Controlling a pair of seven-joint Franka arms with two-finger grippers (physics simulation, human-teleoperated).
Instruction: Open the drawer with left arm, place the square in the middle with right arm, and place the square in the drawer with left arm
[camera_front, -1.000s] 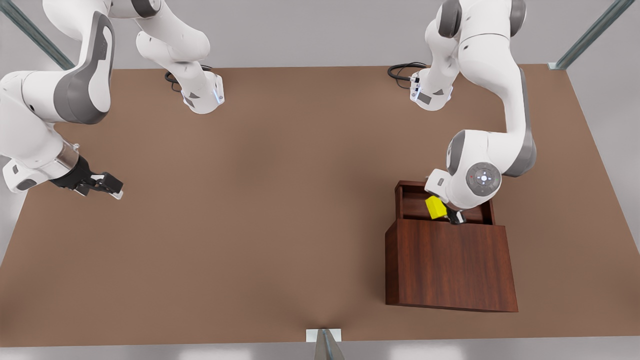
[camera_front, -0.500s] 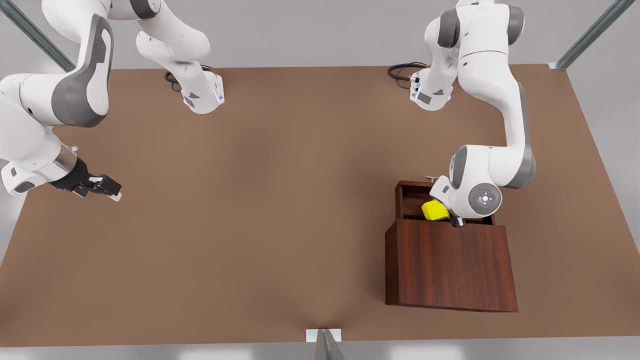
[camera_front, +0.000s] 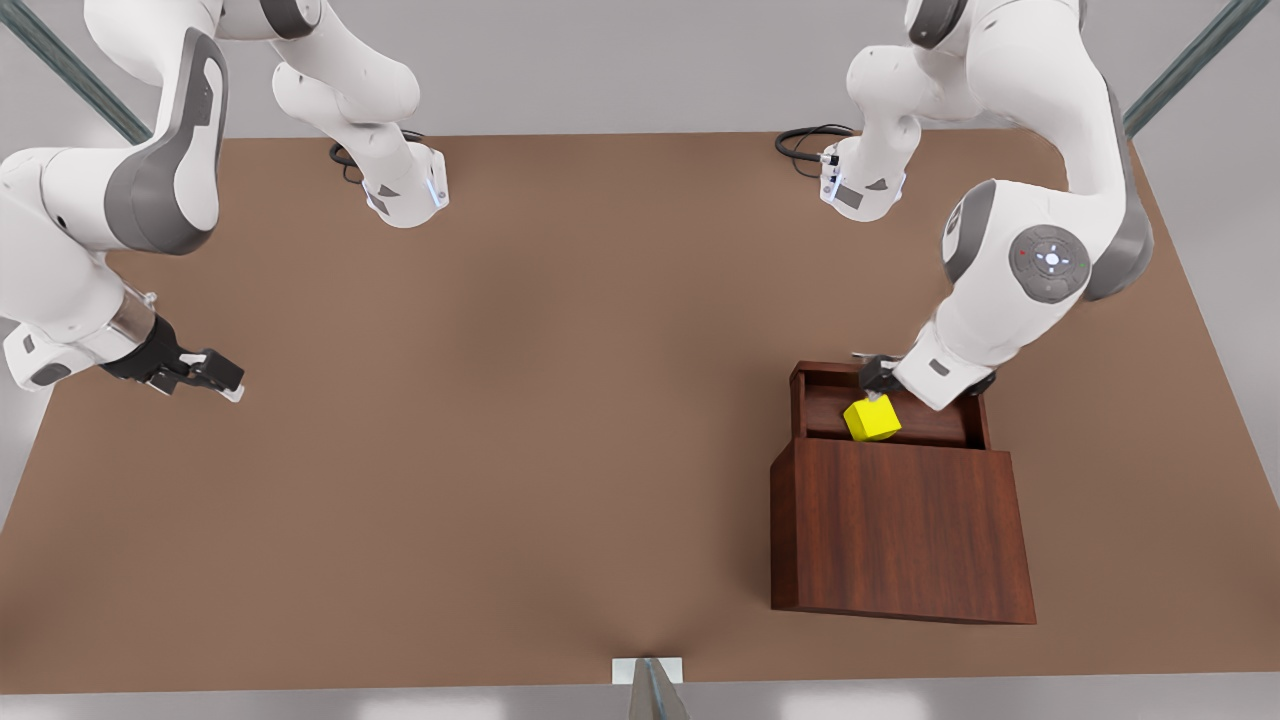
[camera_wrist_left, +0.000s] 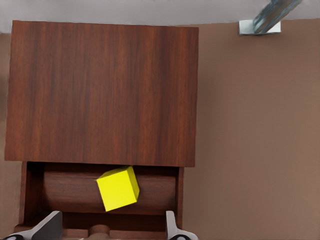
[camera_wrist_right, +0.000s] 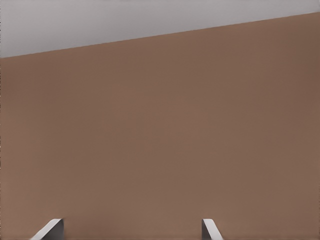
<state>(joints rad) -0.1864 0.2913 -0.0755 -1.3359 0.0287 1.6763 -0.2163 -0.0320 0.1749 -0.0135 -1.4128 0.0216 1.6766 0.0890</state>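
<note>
Boxy dark reddish-brown wooden cabinet: stands near the table's edge on the front view's right, its flat top overhanging part of the pulled-out drawer.
Plain brown tabletop: bare across its middle.
Small bright yellow cube: lies tilted inside the open drawer, next to the cabinet front, free of the fingers.
Left gripper: black two-finger claw of a white arm, above the drawer's outer rim, fingers spread wide, holding nothing.
Right gripper: near the opposite table edge, fingers apart and empty, waiting.
</note>
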